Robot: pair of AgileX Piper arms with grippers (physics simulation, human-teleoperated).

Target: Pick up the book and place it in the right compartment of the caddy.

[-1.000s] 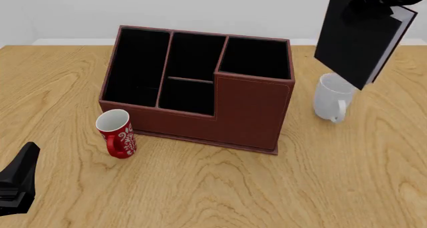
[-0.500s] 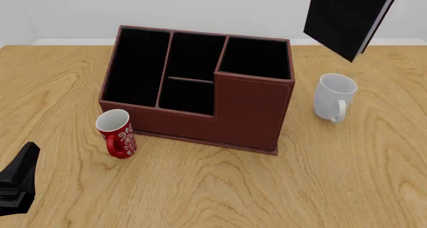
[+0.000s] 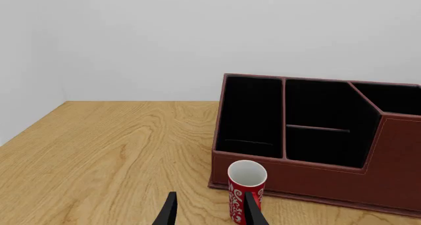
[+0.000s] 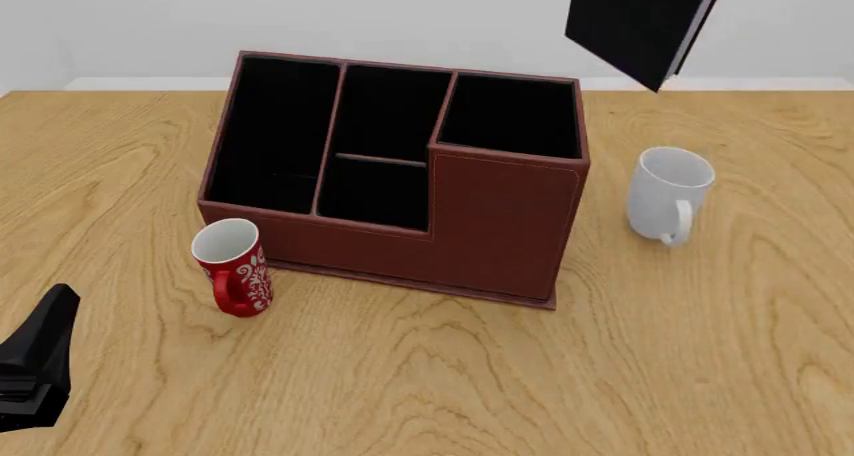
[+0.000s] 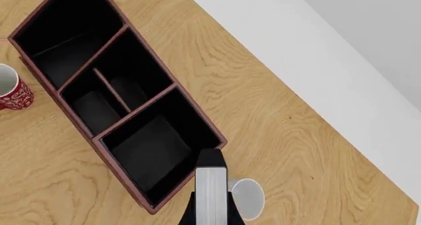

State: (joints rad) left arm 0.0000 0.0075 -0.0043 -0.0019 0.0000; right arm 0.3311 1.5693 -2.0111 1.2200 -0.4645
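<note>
Pale wall and wood-grain table (image 4: 694,376) frame the scene; the right gripper (image 5: 210,205) is clenched on the book (image 4: 641,21), lifted clear, so pickup is done; to the side of its fingers lies the right compartment (image 5: 155,153) of the caddy (image 4: 501,226), insertion left; the left gripper (image 3: 209,212) idles released.
</note>
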